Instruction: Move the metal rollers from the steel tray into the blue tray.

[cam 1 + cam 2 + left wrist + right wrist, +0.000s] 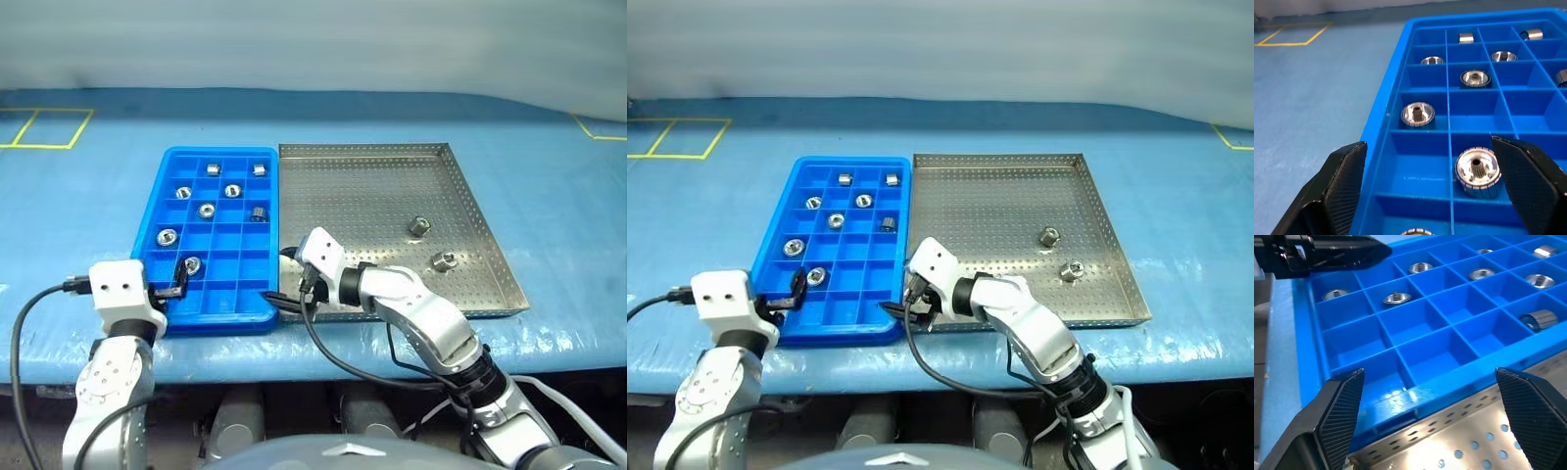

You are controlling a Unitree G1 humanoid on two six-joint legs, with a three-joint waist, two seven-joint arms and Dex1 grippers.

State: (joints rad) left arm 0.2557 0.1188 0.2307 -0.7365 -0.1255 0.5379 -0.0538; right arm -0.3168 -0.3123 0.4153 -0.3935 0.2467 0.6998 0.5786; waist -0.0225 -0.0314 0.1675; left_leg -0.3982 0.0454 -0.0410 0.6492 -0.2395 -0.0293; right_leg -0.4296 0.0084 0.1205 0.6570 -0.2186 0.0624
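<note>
- Two metal rollers (419, 226) left on the steel tray (382, 186), far-right part, well apart from both hands.
- Nine already sitting in the blue tray (220, 313) compartments.
- Nearer by far: right hand (294, 284), spread wide, empty, at the trays' shared near edge.
- Left hand (176, 284) spread, nothing pinched, straddling a roller resting in its cell.

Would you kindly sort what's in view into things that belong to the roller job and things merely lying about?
Job:
- metal rollers
- steel tray
- blue tray
- left gripper, open
- right gripper, open

Lying about:
- blue table cover
- yellow tape marks
</note>
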